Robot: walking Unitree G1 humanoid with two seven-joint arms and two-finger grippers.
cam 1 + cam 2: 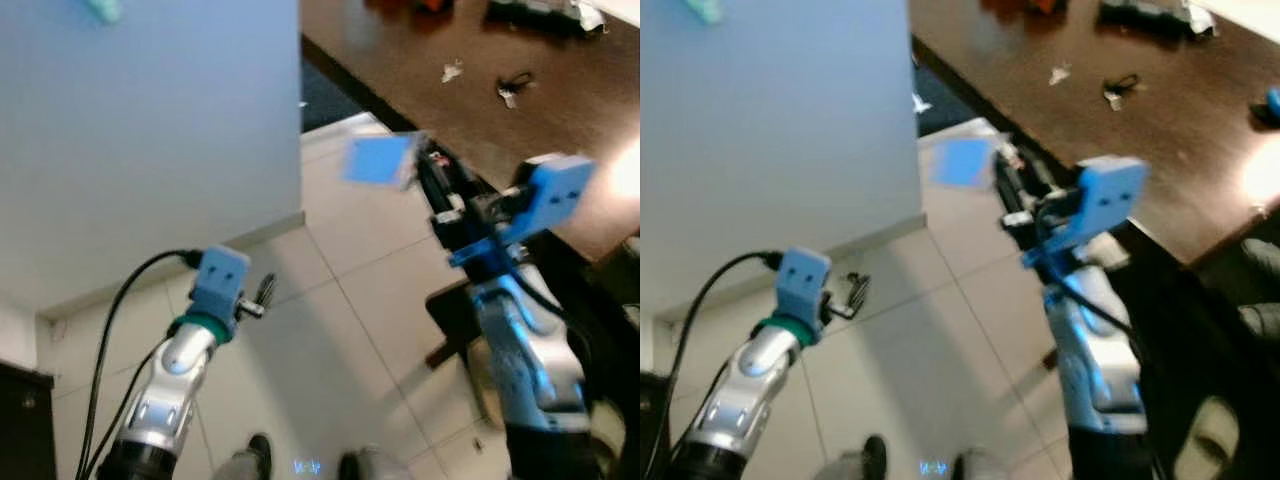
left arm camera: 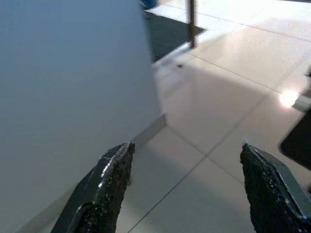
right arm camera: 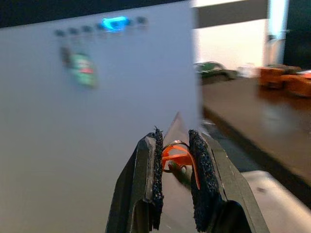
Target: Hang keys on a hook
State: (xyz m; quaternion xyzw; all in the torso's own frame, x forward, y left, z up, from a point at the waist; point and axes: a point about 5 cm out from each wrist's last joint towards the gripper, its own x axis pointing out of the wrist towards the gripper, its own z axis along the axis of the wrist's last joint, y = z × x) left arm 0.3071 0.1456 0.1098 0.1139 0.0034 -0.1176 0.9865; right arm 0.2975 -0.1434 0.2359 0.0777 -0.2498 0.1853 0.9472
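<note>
My right gripper (image 3: 173, 143) is shut on the keys (image 3: 181, 158), an orange loop with a metal ring pinched between its black pads. It is held up facing a white wall panel (image 3: 97, 145). Near the panel's top runs a row of small dark hooks (image 3: 73, 33), one glowing blue (image 3: 115, 23), and a green item (image 3: 81, 68) hangs below them. In the left eye view the right gripper (image 1: 428, 170) is raised beside a blurred blue flat piece (image 1: 378, 160). My left gripper (image 1: 262, 292) hangs low over the tiled floor, open with nothing between its fingers (image 2: 104, 189).
A dark brown table (image 1: 560, 150) stands on the right, carrying a second small key ring (image 1: 513, 87), another small set of keys and clutter at the back. The white panel (image 1: 150, 140) fills the left. Pale floor tiles (image 1: 350, 330) lie below, with a dark rug (image 1: 325, 100) behind.
</note>
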